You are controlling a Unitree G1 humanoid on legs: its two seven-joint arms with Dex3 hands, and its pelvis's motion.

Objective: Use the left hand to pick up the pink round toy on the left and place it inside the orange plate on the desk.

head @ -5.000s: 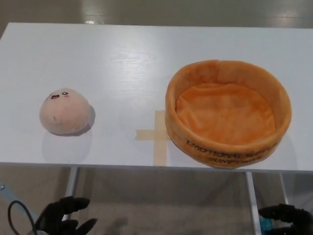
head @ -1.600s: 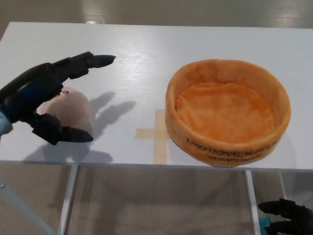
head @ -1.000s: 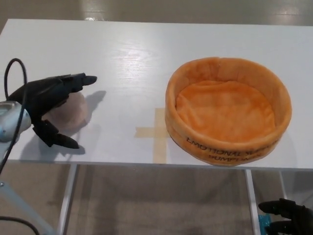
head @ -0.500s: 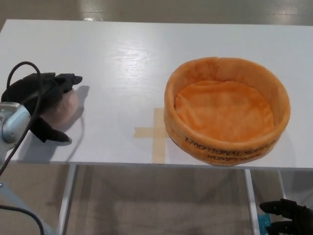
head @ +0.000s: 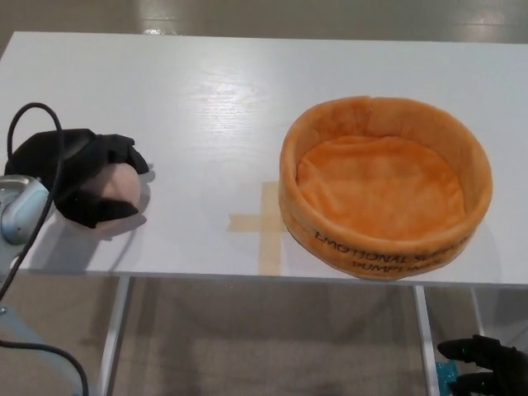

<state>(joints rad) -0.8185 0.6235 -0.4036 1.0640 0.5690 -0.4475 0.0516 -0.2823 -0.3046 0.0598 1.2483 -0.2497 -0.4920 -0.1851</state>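
At 9 o'clock you see the left hand (head: pixel 73 175): matte black, with thick, blunt fingers (head: pixel 124 153). Behind it sits a pale grey-white wrist housing (head: pixel 18 206), and 1 thin black cable (head: pixel 33 111) loops above it. At 5 o'clock your right hand (head: pixel 485 369) shows black, knobbly fingertips beside a small teal patch (head: pixel 446 377).

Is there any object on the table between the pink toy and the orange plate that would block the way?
Nothing visible does. Between the pink toy, held by the left hand, and the orange plate lies only bare table with a flat tape cross.
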